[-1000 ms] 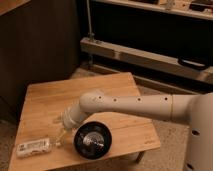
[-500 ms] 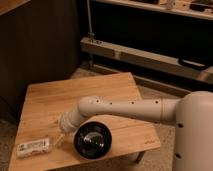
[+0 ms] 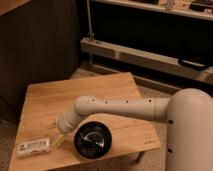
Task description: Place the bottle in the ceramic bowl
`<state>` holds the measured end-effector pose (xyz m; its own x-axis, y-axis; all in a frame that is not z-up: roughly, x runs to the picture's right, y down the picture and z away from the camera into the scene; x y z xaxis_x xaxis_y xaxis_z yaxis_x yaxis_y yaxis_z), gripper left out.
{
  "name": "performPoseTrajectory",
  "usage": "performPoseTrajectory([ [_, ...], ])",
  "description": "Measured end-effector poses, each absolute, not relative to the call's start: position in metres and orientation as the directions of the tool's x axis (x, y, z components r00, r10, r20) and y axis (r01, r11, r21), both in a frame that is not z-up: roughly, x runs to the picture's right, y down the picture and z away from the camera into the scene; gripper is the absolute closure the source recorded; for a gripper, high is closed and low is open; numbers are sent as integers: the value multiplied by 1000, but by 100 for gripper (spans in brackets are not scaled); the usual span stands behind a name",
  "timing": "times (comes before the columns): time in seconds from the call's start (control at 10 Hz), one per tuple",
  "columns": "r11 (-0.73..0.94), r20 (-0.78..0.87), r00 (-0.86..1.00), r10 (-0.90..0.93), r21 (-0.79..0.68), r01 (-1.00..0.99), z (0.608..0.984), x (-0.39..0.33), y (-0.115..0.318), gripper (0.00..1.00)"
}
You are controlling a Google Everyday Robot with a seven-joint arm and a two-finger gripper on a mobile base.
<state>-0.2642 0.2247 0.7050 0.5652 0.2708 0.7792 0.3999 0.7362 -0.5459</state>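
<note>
The bottle (image 3: 34,146) lies on its side near the front left corner of the wooden table (image 3: 55,97), its whitish label facing up. The ceramic bowl (image 3: 92,141), black and glossy inside, sits near the table's front edge, right of the bottle. My white arm reaches in from the right across the table, just behind the bowl. The gripper (image 3: 59,137) points down at the table between bottle and bowl, a little right of the bottle's cap end. It is open and holds nothing.
A dark wall stands behind the table on the left. A low metal shelf rail (image 3: 145,57) runs behind on the right. My arm's large white base link (image 3: 192,130) fills the right foreground. The table's front edge is close to both bottle and bowl.
The arm has reached slightly further left and down, bringing the gripper closer to the bottle. Bottle and bowl have not moved.
</note>
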Motion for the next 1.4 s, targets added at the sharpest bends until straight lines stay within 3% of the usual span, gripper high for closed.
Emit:
performPoseTrajectory([
  [1.4,639,765,589,261,-594,489,732,-258,264,35],
])
